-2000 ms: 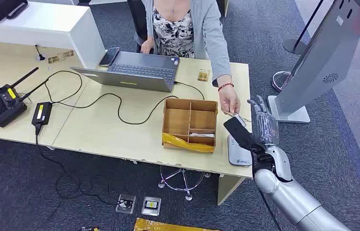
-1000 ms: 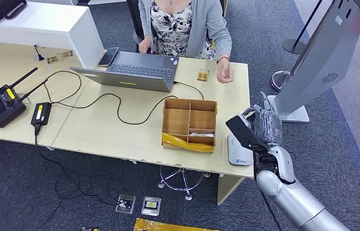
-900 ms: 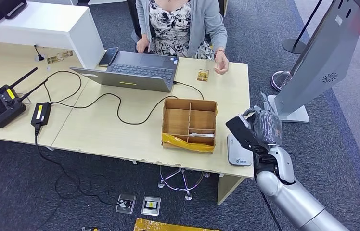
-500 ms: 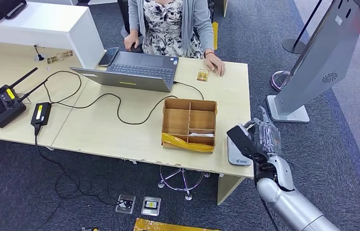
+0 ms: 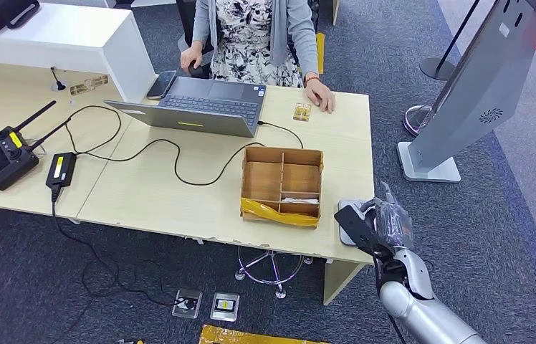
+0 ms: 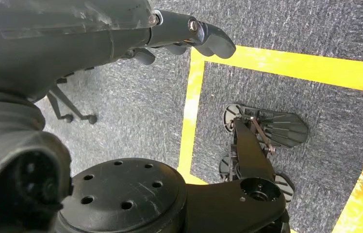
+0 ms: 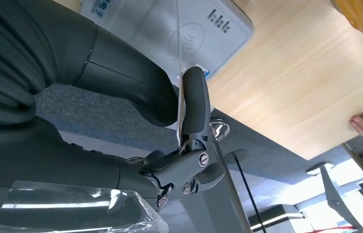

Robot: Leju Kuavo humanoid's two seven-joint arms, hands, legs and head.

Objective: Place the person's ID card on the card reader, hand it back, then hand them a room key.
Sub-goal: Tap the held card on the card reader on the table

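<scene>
Right wrist view: right hand [image 7: 121, 97] pinches the card [image 7: 178, 58] edge-on between thumb [image 7: 195, 102] and fingers, above the white reader [image 7: 170, 29]. Head view: hand [image 5: 387, 223] over the reader [image 5: 344, 213] at the surface [image 5: 179, 193] corner, just beside the divided box [image 5: 283, 185]. Person's hand [image 5: 320, 98] rests flat at the far edge. Left hand [image 6: 73, 43] hangs over floor, holding nothing, fingers loosely curled.
</scene>
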